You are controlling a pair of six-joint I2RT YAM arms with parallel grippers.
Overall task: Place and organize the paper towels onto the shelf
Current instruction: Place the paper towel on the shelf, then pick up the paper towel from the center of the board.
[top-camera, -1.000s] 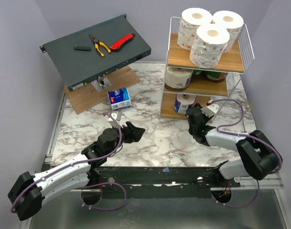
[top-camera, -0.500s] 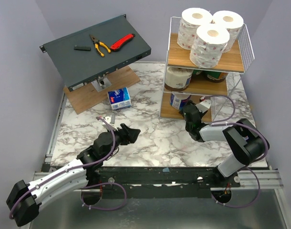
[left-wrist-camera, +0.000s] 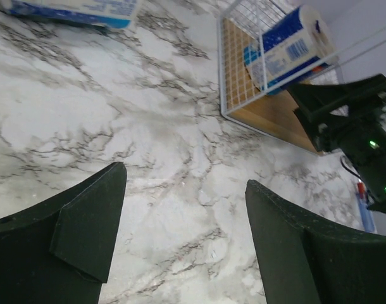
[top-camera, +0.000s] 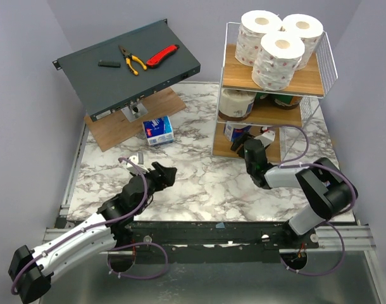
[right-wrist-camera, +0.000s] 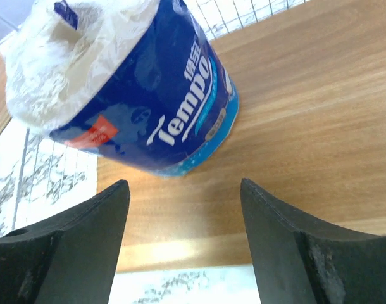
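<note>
**Paper towels almost all on the shelf [top-camera: 226,63], one pack left on the counter [top-camera: 205,183]**

We see three white rolls [top-camera: 275,44] set close together on the top board. We think this is so that none hangs over the wire edge. On the middle board stand a cream roll [top-camera: 236,103] and something green-wrapped [top-camera: 285,100], partly hidden.

A blue-and-white pack [right-wrist-camera: 136,95] stands on the bottom board [right-wrist-camera: 294,126], towards its left part in the top view. In our judgement this leaves room beside it for one more. Its wrapper reads "Tempo" in white letters, with smaller characters that we cannot read.

The right jaws are parted with nothing between them, and the pack is just beyond their tips. The left jaws are also spread wide and empty, well above the marble.

The second pack [top-camera: 158,130] lies well apart from the shelf, just beside the flat wooden board [top-camera: 114,130]. Its print is too small to read. We judge it is the next thing to fetch, and the left arm [top-camera: 85,234] is the nearer one.
</note>
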